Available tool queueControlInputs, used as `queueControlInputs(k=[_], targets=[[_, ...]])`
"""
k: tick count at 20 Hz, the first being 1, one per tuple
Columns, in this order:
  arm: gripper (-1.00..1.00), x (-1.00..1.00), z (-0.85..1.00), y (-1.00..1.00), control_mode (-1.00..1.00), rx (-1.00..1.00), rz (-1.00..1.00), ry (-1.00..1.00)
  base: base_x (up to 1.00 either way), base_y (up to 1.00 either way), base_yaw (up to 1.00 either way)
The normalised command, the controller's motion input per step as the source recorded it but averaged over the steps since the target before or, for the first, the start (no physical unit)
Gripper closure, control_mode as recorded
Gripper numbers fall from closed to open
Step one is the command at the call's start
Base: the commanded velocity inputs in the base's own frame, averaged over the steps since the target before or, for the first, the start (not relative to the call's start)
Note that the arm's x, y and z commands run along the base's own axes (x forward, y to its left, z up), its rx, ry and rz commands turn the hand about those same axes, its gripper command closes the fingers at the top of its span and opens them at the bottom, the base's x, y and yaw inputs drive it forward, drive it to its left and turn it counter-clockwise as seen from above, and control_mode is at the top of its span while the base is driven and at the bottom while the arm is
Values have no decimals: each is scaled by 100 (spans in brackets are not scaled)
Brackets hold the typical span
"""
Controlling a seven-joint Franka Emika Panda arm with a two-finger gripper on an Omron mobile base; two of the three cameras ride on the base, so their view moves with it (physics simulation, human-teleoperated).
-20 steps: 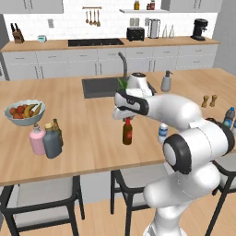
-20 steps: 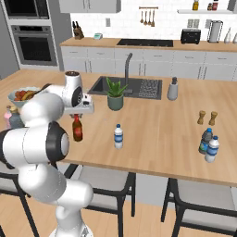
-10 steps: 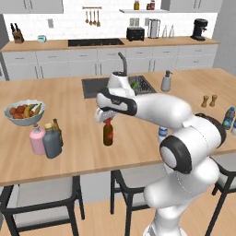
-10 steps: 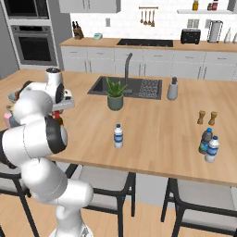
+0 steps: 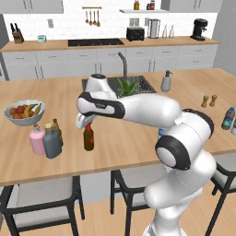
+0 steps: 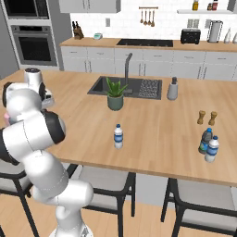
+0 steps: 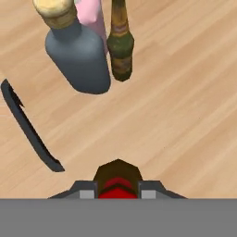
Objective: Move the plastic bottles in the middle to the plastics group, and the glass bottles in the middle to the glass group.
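Note:
My gripper [image 5: 88,125] is shut on the red cap of the slim dark brown bottle [image 5: 88,139], held upright low over the counter. Just to its left stands the glass group: the pink bottle [image 5: 37,140], the olive-brown bottle [image 5: 57,130], and the grey-blue corked bottle [image 5: 51,142] beside them. In the hand view the gripper [image 7: 117,190] clasps the red-capped bottle [image 7: 117,173], with the grey-blue bottle [image 7: 79,55], pink bottle [image 7: 92,16] and olive-brown bottle [image 7: 120,44] ahead. The small plastic bottle [image 6: 118,136] stands mid-counter. The plastics group [image 6: 208,145] is at the right.
A fruit bowl [image 5: 24,111] sits behind the glass group. A potted plant [image 5: 126,86] and sink [image 6: 139,87] lie mid-counter, with a soap dispenser [image 6: 172,89] and two brown shakers [image 6: 207,117] to the right. Stools stand under the counter's near edge.
The arm has swung left across the counter, carrying the dark brown bottle from the middle to a spot just right of the glass group. The other bottles stay put.

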Motion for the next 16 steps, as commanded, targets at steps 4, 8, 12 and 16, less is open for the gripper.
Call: queueControlInputs(k=[4, 8, 12, 16], targets=[[100, -6, 0, 49, -100, 0, 14, -8, 0, 0, 0], [100, 5, 0, 30, -100, 0, 11, 0, 0, 0, 0], [100, 16, 0, 25, -100, 0, 9, 0, 0, 0, 0], [100, 17, 0, 27, -100, 0, 5, 0, 0, 0, 0]])
